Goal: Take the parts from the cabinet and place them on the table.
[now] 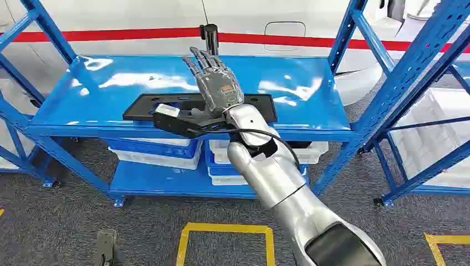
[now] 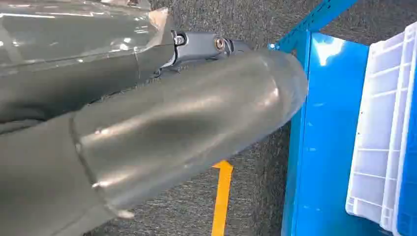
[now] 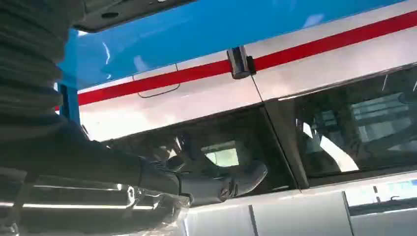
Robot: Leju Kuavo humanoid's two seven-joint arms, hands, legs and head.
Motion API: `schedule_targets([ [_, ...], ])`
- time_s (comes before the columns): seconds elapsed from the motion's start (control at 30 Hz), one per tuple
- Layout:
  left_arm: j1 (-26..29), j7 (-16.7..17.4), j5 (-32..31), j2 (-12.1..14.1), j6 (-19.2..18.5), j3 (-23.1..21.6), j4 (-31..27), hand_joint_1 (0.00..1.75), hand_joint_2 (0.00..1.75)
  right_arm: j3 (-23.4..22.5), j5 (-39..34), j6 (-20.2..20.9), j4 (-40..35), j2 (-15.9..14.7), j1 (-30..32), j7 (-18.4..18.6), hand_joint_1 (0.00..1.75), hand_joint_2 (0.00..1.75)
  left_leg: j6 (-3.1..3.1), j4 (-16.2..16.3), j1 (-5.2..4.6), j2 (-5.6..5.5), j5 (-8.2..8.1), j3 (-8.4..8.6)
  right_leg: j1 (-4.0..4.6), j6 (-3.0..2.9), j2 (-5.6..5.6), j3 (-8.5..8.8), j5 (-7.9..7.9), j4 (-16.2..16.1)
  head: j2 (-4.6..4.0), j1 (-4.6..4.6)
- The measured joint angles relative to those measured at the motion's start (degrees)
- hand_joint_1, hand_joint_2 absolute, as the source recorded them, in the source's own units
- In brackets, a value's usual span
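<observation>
Right hand (image 1: 217,83) over black part (image 1: 144,105) on blue shelf (image 1: 83,94).
Fingers straight and spread, holding nothing. Left hand's state: can't tell from wrist view.

The right hand (image 1: 217,87), fingers (image 1: 206,62) straight, hovers above the black part (image 1: 145,105) (on the blue shelf (image 1: 83,100)).

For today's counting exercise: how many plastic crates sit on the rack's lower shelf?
About 5 visible: a blue crate at left over a white crate, and a white, a blue and a white crate stacked at right. The right arm may hide more.
</observation>
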Motion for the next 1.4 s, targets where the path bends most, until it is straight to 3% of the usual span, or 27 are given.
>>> schedule_targets([
  [0.5, 0.05, 0.39, -0.72, 0.15, -0.18, 0.92, 0.74, 0.00, 0.00, 0.39, -2.84, -1.42, 1.22, -0.17, 0.74, -0.20, 0.00, 1.75, 0.26, 0.51, -0.16, -0.07, -0.17, -0.37, -0.41, 0.26, 0.00, -0.09, 0.16, -0.09, 0.00, -0.02],
  [0.6, 0.04, 0.24, -0.57, 0.13, -0.79, 0.92, 1.09, 0.00, 0.00, 0.39, -3.69, -2.01, 1.35, -0.31, 0.69, -0.17, 0.00, 1.75, 0.96, -0.25, -0.24, -0.05, 0.03, -0.28, -0.30, 0.78, 0.01, 0.12, 0.45, -0.81, 0.00, -0.04],
  [0.63, 0.07, 0.17, -0.57, 0.02, -1.09, 0.92, 1.11, 0.00, 0.00, 0.33, -3.85, -2.12, 1.31, -0.39, 0.53, -0.17, 0.00, 1.75, 1.48, -1.62, 0.72, 0.14, 0.76, 0.60, 0.26, 0.81, -0.05, -0.29, 0.14, -0.45, 0.00, 0.13],
  [0.67, 0.00, 0.09, -0.57, -0.18, -1.24, 0.92, 1.22, 0.00, 0.00, 0.28, -4.13, -2.34, 1.38, -0.74, 0.30, -0.17, 0.00, 1.75, 1.52, -2.36, 0.50, 0.21, 0.95, 1.06, -0.13, 0.79, -0.02, -1.20, -0.33, 1.15, 0.00, 0.13],
  [0.7, -0.12, 0.11, -0.57, -0.22, -1.38, 0.90, 1.33, 0.00, 0.00, 0.24, -4.37, -2.49, 1.44, -1.18, -0.05, -0.17, 0.00, 1.75, 1.71, -2.36, 0.65, 0.39, 1.06, 1.05, -0.05, 0.48, 0.09, -3.34, -1.50, 4.68, 0.00, 0.22],
  [0.77, -0.18, 0.09, -0.29, -0.26, -2.01, 0.92, 1.51, 0.00, 0.00, -0.02, -5.57, -2.97, 1.66, -2.18, -0.11, -0.61, 0.00, 1.75, 1.68, -2.34, 0.65, 0.32, 0.92, 1.02, -0.14, 0.33, 0.09, -9.29, -3.74, 14.39, 0.00, 0.26],
  [0.8, -0.17, -0.04, 0.13, -0.26, -2.40, 0.92, 1.62, 0.00, 0.00, -0.17, -6.24, -3.08, 2.07, -2.71, -0.10, -0.92, 0.00, 1.75, 1.59, -2.31, 0.67, 0.27, 0.80, 1.06, -0.18, 0.59, 0.09, -11.44, -3.64, 16.98, 0.00, 0.30],
  [0.83, -0.17, -0.18, 0.44, -0.28, -2.58, 0.92, 1.81, 0.00, 0.00, -0.20, -6.76, -3.21, 2.49, -3.11, -0.14, -1.25, 0.00, 1.75, 1.41, -2.31, 0.75, 0.16, 0.63, 1.21, -0.28, 1.03, 0.09, -12.12, -2.42, 16.43, 0.00, 0.35],
  [0.87, -0.17, -0.31, 0.74, -0.31, -2.84, 0.92, 1.97, 0.00, 0.00, -0.20, -7.14, -3.32, 2.82, -3.43, -0.21, -1.40, 0.00, 1.75, 1.11, -2.28, 0.90, 0.12, 0.37, 1.45, -0.45, 1.67, 0.07, -11.49, -0.32, 13.59, 0.00, 0.37],
  [0.93, -0.18, -0.50, 0.85, -0.35, -3.17, 0.92, 2.10, 0.00, 0.00, -0.20, -7.78, -3.80, 3.37, -3.85, -0.67, -1.79, 0.00, 1.75, 0.23, -2.15, 1.21, 0.11, -0.44, 2.23, -1.01, 3.05, -0.27, -8.00, 4.93, 3.77, 0.00, 0.37],
  [0.97, -0.26, -0.52, 0.98, -0.33, -3.26, 0.92, 2.16, 0.00, 0.00, -0.20, -8.19, -4.15, 4.04, -4.34, -1.16, -2.03, 0.00, 1.75, -0.36, -2.02, 0.96, 0.11, -0.90, 2.28, -1.17, 3.22, -1.06, -6.87, 5.78, 0.55, 0.00, 0.57],
  [1.0, -0.39, -0.55, 1.31, -0.33, -3.43, 0.92, 2.27, 0.00, 0.00, -0.15, -8.67, -4.46, 4.48, -4.35, -1.46, -2.36, 0.00, 1.75, -0.75, -1.54, 0.67, 0.00, -1.58, 2.21, -0.91, 1.92, -0.37, -6.08, 5.40, 0.11, 0.00, 0.29],
  [1.03, -0.50, -0.57, 1.40, -0.33, -3.50, 0.92, 2.30, 0.00, 0.00, -0.22, -9.05, -4.83, 4.88, -4.81, -1.61, -2.40, 0.00, 1.75, -0.97, -1.67, 0.83, 0.09, -1.71, 2.45, -0.71, 1.12, -0.32, -6.05, 5.07, 0.26, 0.00, 0.04],
  [1.07, -0.53, -0.57, 1.40, -0.35, -3.56, 0.90, 2.34, 0.00, 0.00, -0.24, -9.35, -5.09, 5.31, -5.05, -1.69, -2.40, 0.00, 1.75, -1.20, -1.95, 1.05, 0.15, -1.87, 2.72, -0.38, 0.60, -0.22, -6.09, 4.75, 0.34, 0.00, 0.11],
  [1.13, -0.81, -0.55, 1.40, -0.39, -3.61, 0.85, 2.40, 0.00, 0.00, -0.20, -9.59, -5.22, 5.84, -5.27, -2.08, -2.54, 0.00, 1.75, -1.72, -1.84, 1.69, 0.35, -2.66, 2.97, -0.51, -0.57, 0.44, -5.59, 4.43, 0.30, 0.00, 0.00],
  [1.17, -1.02, -0.55, 1.40, -0.48, -3.67, 0.83, 2.45, 0.00, 0.00, -0.22, -9.70, -5.40, 5.99, -5.33, -2.39, -2.58, 0.00, 1.75, -1.60, 0.52, 1.71, -0.05, -3.43, 1.82, -0.40, -1.03, 0.69, -5.18, 4.12, 0.28, 0.00, -0.02],
  [1.2, -1.20, -0.55, 1.38, -0.52, -3.67, 0.79, 2.49, 0.00, 0.00, -0.20, -9.83, -5.59, 6.25, -5.33, -2.78, -2.60, 0.00, 1.75, -1.52, 4.95, 1.53, -0.44, -4.91, -0.65, -0.21, -1.40, 0.77, -4.86, 3.87, 0.28, 0.00, -0.15],
  [1.27, -1.28, -0.52, 1.38, -0.52, -3.67, 0.76, 2.56, 0.00, 0.00, -0.17, -10.10, -6.01, 6.84, -5.38, -2.93, -2.60, 0.00, 1.75, -1.27, 15.28, 1.24, -0.90, -7.40, -7.34, 0.38, -2.19, 1.13, -4.20, 3.29, 0.29, 0.00, -0.26],
  [1.3, -1.24, -0.48, 1.38, -0.52, -3.67, 0.77, 2.60, 0.00, 0.00, -0.17, -10.30, -6.12, 7.19, -5.49, -2.86, -2.62, 0.00, 1.75, -0.96, 18.35, 1.06, -0.94, -7.33, -10.17, 0.72, -2.54, 1.33, -3.83, 2.95, 0.29, 0.00, -0.31],
  [1.33, -1.23, -0.44, 1.42, -0.52, -3.63, 0.76, 2.73, 0.00, 0.00, -0.17, -10.67, -6.34, 7.61, -5.71, -2.83, -2.82, 0.00, 1.75, -0.40, 18.65, 0.77, -0.97, -5.81, -11.87, 0.99, -2.65, 1.56, -3.37, 2.57, 0.29, 0.00, -0.28],
  [1.37, -1.26, -0.44, 1.44, -0.52, -3.63, 0.76, 2.80, 0.00, 0.00, -0.17, -11.14, -6.73, 7.95, -5.92, -2.83, -3.12, 0.00, 1.75, 0.22, 16.35, 0.33, -1.00, -3.16, -12.09, 1.18, -2.69, 1.78, -2.83, 2.18, 0.28, 0.00, -0.26],
  [1.4, -1.33, -0.46, 1.57, -0.52, -3.56, 0.76, 2.82, 0.00, 0.00, -0.20, -11.61, -7.26, 8.26, -6.08, -2.87, -3.34, 0.00, 1.75, 0.99, 12.07, -0.23, -1.11, 0.24, -11.10, 1.32, -2.74, 1.97, -2.23, 1.81, 0.25, 0.00, -0.26],
])
